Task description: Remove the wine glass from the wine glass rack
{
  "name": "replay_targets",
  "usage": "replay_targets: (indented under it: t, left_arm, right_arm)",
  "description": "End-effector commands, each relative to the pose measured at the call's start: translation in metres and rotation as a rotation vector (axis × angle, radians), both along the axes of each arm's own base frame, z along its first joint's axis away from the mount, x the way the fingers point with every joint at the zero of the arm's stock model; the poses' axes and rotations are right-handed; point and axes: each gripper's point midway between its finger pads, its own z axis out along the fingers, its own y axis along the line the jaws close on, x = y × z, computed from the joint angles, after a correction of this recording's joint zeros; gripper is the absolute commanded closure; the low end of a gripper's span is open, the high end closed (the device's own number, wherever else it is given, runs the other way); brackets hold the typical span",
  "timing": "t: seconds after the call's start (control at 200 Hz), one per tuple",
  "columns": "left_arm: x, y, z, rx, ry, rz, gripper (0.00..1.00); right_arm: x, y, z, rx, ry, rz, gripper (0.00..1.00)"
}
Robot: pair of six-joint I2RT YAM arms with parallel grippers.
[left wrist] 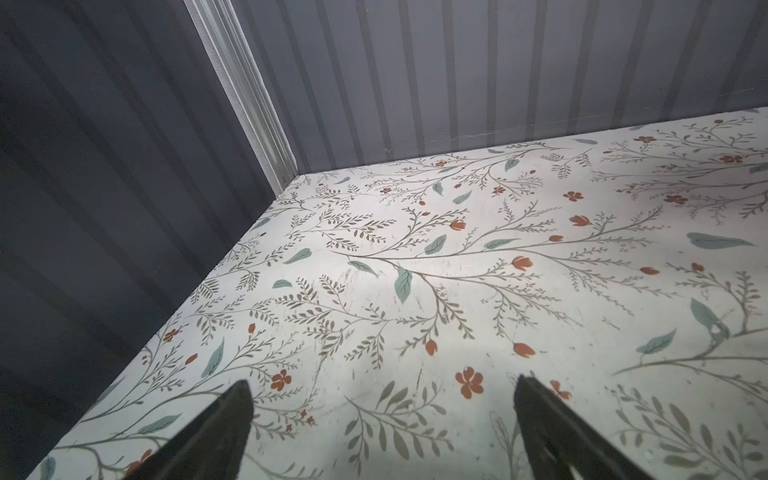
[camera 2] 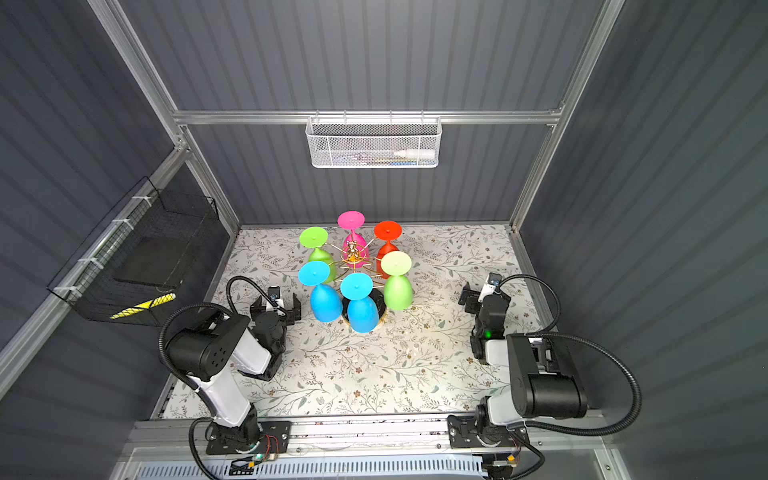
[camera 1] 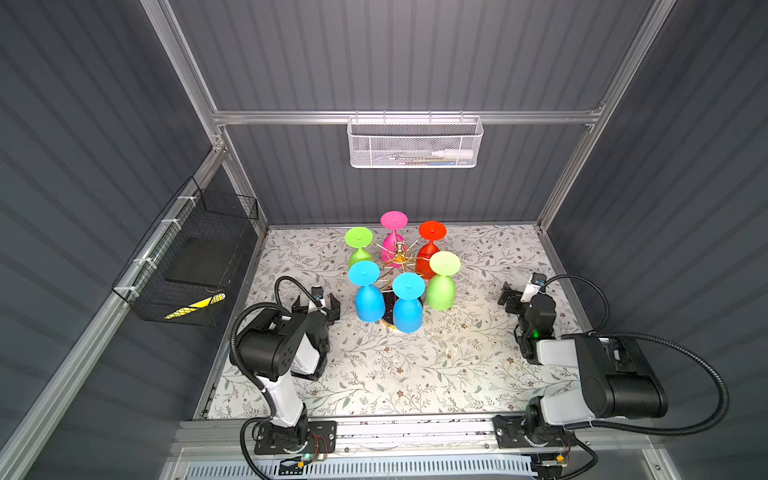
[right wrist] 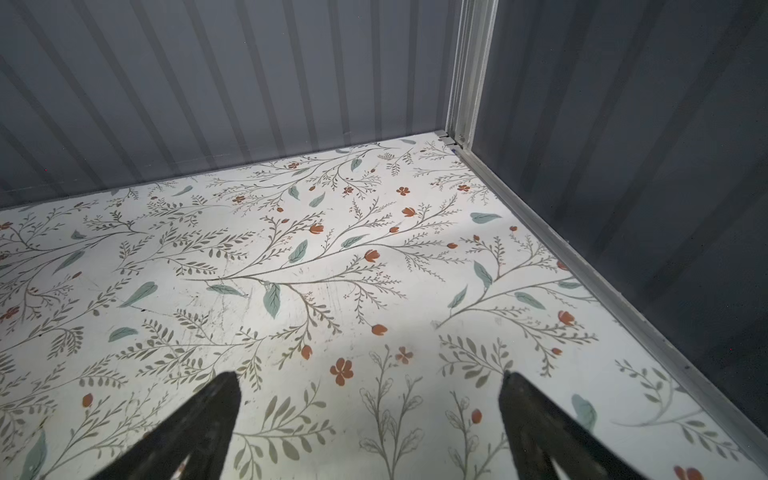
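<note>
On the left gripper (left wrist: 382,384), fingers (left wrist: 224,424) spread fully apart, clasping nothing, poised low over the floral tabletop (left wrist: 415,249). Likewise on the right gripper (right wrist: 370,376): fingers (right wrist: 536,419) splayed wide and empty, close above the same surface, near the right wall's metal rail (right wrist: 582,266). In both top views, left gripper (camera 1: 316,305) just beside the left blue wine glass (camera 1: 369,301) with a narrow gap showing; right gripper (camera 1: 513,299) well apart from any glass, on the opposite side. Between the two, toward the back of the tabletop, the wine glass rack (camera 1: 398,253): gold wire arms radiating from a central post over a round black base (camera 2: 376,297). Hung from those arms upside down, foot up and bowl down, six in a ring: pink wine glass (camera 1: 392,235) at the back, red wine glass (camera 1: 429,253) to its right, pale green wine glass (camera 1: 441,291) front right, near blue wine glass (camera 1: 408,311) at the front, the left blue one beside it, bright green wine glass (camera 1: 358,249) back left. Farther out, a white mesh basket (camera 1: 413,143) on the back wall and a black wire basket (camera 1: 187,257) on the left wall.
</note>
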Motion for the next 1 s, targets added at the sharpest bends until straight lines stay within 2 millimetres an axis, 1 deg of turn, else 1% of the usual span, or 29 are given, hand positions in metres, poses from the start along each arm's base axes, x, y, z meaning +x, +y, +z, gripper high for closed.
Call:
replay_targets:
  t: [0.0, 0.76, 0.795, 0.845, 0.94, 0.995]
  left_arm:
    - [0.003, 0.005, 0.007, 0.013, -0.024, 0.023, 0.00]
    - [0.005, 0.004, 0.006, 0.011, -0.009, 0.023, 0.00]
    - [0.005, 0.006, 0.005, 0.008, -0.008, 0.031, 0.00]
    - [0.011, 0.010, 0.004, 0.004, 0.007, 0.053, 0.00]
    - [0.021, 0.023, -0.006, -0.030, 0.097, 0.111, 0.00]
    - [0.025, 0.026, -0.004, -0.035, 0.092, 0.125, 0.00]
  right_arm:
    - [0.004, -0.003, 0.010, -0.002, -0.028, -0.012, 0.01]
    - [0.004, -0.003, 0.010, -0.002, -0.027, -0.013, 0.01]
    - [0.004, -0.003, 0.010, -0.002, -0.027, -0.012, 0.01]
    - [0.004, -0.002, 0.010, -0.002, -0.027, -0.011, 0.01]
    - [0.003, -0.002, 0.010, -0.002, -0.029, -0.010, 0.01]
    - [-0.001, -0.002, 0.018, -0.008, -0.062, -0.011, 0.01]
